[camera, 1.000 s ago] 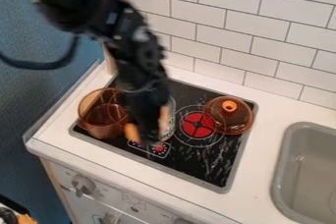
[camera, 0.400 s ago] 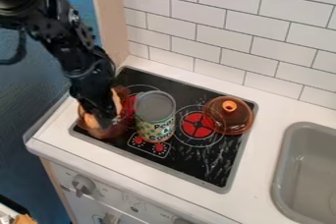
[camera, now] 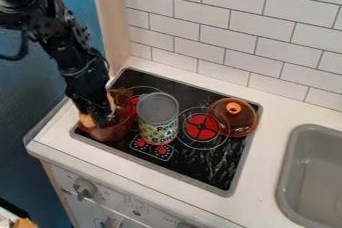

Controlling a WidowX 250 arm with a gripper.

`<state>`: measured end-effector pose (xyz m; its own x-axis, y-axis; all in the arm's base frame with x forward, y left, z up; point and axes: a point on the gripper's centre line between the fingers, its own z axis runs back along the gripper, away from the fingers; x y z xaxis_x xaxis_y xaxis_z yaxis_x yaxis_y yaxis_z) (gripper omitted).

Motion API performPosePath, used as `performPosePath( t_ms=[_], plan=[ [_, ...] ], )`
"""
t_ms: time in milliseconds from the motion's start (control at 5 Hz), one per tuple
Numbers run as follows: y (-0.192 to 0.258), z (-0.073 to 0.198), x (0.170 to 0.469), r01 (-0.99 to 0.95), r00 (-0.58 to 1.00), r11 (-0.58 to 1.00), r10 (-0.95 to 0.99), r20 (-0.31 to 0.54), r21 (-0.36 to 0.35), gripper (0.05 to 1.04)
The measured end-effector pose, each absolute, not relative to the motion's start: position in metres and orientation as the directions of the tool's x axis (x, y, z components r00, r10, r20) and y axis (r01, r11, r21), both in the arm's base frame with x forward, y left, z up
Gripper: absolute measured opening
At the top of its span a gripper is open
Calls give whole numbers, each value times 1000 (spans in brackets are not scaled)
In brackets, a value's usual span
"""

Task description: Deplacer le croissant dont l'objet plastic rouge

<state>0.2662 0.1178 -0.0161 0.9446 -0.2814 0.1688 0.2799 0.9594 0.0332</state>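
My claw (camera: 101,121) has the croissant (camera: 87,120) pinched at the mouth of the reddish see-through pot (camera: 113,133). Pot sits at nine o'clock from the can (camera: 158,122); lid (camera: 244,124) at three o'clock, on the stovetop (camera: 218,158).

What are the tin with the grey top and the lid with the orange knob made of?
The tin looks like metal, dull grey on top, with a patterned paper-like label. The lid is probably smooth, shiny plastic, since the stove shows through it; tinted glass is possible.
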Motion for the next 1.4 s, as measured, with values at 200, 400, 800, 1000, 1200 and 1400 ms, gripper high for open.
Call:
performPosePath(
  t_ms=[200, 400, 800, 1000, 1200, 1400],
  plan=[
    [125, -24, 277, 279, 945, 960, -279, 170, 24, 596],
    [130, -35, 283, 270, 949, 963, -266, 166, 2, 595],
    [132, -38, 291, 267, 950, 964, -262, 170, -9, 946],
    [132, -38, 291, 270, 949, 963, -264, 171, -11, 1006],
    [131, -37, 291, 280, 949, 960, -273, 160, -21, 1002],
    [128, -31, 291, 281, 949, 959, -272, 160, -35, 1000]
  ],
)
